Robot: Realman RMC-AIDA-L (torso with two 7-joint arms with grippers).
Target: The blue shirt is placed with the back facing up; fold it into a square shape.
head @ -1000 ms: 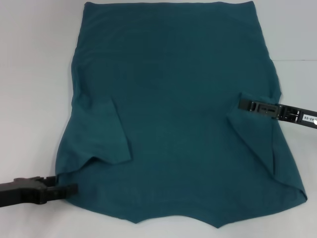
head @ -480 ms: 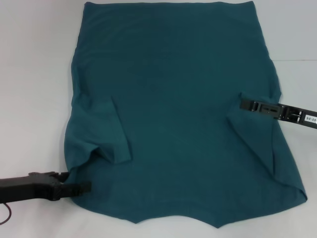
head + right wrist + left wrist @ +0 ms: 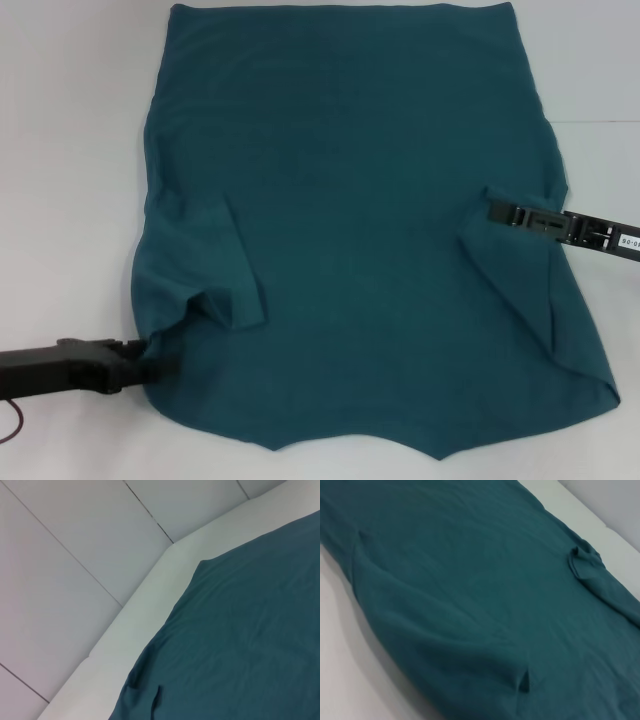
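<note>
Two grippers at the blue shirt (image 3: 350, 220) spread flat between them: left gripper (image 3: 150, 368) tips at its corner, right gripper (image 3: 498, 210) on its sleeve, left jaws closing, right jaw state untellable; you risk snagging one layer only.

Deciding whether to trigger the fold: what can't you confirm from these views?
- Left gripper fingertips: head view, at the blue shirt edge, one over the cloth; grip unconfirmed.
- Both wrist views show cloth and white table, no fingers.
- Both arms cut off by the head view's edges.
</note>
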